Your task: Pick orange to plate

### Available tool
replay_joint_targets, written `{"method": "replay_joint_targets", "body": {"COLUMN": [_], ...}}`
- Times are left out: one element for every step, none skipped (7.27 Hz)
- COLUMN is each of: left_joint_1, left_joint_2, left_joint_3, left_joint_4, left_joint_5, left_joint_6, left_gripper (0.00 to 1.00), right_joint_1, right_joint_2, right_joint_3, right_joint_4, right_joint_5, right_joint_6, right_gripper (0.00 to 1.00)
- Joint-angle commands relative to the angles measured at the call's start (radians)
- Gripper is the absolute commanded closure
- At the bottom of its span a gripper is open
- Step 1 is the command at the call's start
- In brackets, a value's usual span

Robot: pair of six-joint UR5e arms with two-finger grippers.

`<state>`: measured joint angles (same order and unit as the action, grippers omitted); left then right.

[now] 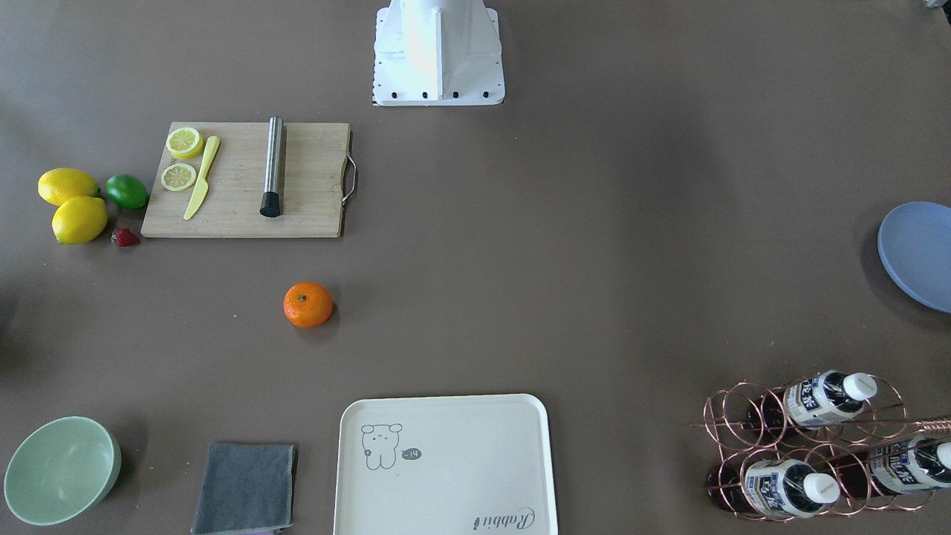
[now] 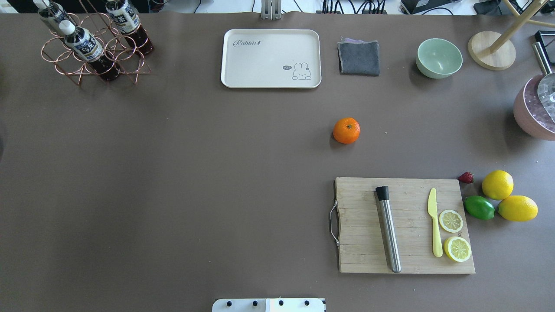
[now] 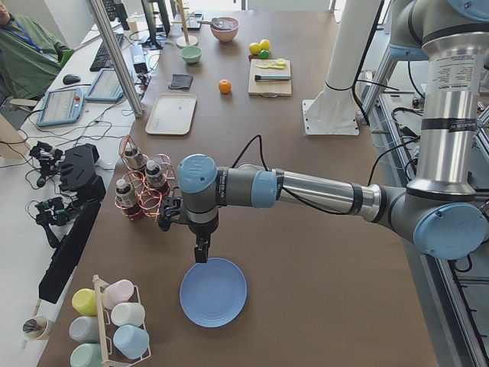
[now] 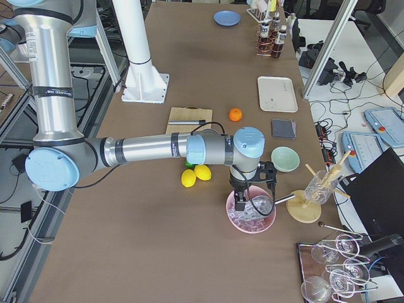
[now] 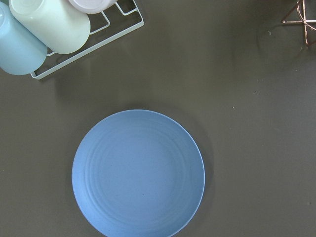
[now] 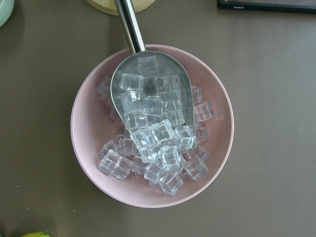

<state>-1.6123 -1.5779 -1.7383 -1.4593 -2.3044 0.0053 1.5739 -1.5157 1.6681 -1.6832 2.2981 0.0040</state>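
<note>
One brown table [image 2: 173, 173] carries the spread, with two arms reaching over its opposite ends. The left arm [image 3: 321, 193] holds the left gripper [image 3: 200, 254] above the near rim of the single blue plate [image 5: 138, 173]. The right arm [image 4: 145, 150] holds the right gripper [image 4: 242, 202] above one pink bowl [image 6: 81, 143] heaped with ice cubes, a metal scoop [image 6: 129, 19] resting in it. Only the side views show the two grippers, so whether either is spread or clenched cannot be told.

One wooden cutting board [image 2: 403, 225] bears one steel rod [image 2: 389, 234], one yellow knife [image 2: 435, 225] and two lemon slices [image 2: 451, 220]. One cream tray [image 2: 271, 58] sits at the far edge, beside one grey cloth [image 2: 358, 57] and one mint bowl [image 2: 439, 57]. One copper wire rack [image 2: 86, 65] holds three bottles [image 2: 82, 43]. Two lemons [image 2: 497, 184], one lime [image 2: 479, 207] and one strawberry [image 2: 466, 177] cluster just beside the board.

The single orange [image 2: 346, 130] is round, bright and finely dimpled, with a small green stem dot on top. It lies on bare table between the board and the tray, touched by nothing, well apart from the plate at the table's end on the robot's left.
</note>
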Motion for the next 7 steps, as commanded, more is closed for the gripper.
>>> {"method": "replay_joint_targets", "body": {"left_joint_1": [0.000,0.000,0.000,0.017,0.025,0.025,0.025], "left_joint_2": [-0.001,-0.001,-0.001,-0.010,-0.013,-0.011,-0.013], "left_joint_3": [-0.006,-0.004,-0.003,-0.003,-0.004,-0.001,0.003], "left_joint_4": [-0.003,-0.003,-0.003,-0.003,0.000,-0.001,-0.001], "left_joint_5": [-0.001,-0.003,-0.004,-0.001,-0.009,-0.010,-0.010], "left_joint_6": [-0.001,-0.001,-0.001,-0.007,-0.007,-0.007,-0.007], "left_gripper": [0.02,0.02,0.02,0.02,0.02,0.02,0.02], "right_joint_1": [0.000,0.000,0.000,0.000,0.000,0.000,0.000], "right_joint_2": [-0.007,-0.008,-0.008,-0.008,-0.006,-0.008,-0.006], "right_joint_3": [0.008,0.006,0.004,0.005,0.010,0.013,0.013], "right_joint_4": [0.000,0.000,0.000,0.000,0.000,0.000,0.002], "right_joint_5": [0.020,0.020,0.020,0.018,0.018,0.018,0.018], "right_joint_6": [-0.001,0.001,-0.001,-0.001,-0.001,-0.002,-0.002], "right_gripper": [0.00,0.00,0.00,0.00,0.00,0.00,0.00]}}
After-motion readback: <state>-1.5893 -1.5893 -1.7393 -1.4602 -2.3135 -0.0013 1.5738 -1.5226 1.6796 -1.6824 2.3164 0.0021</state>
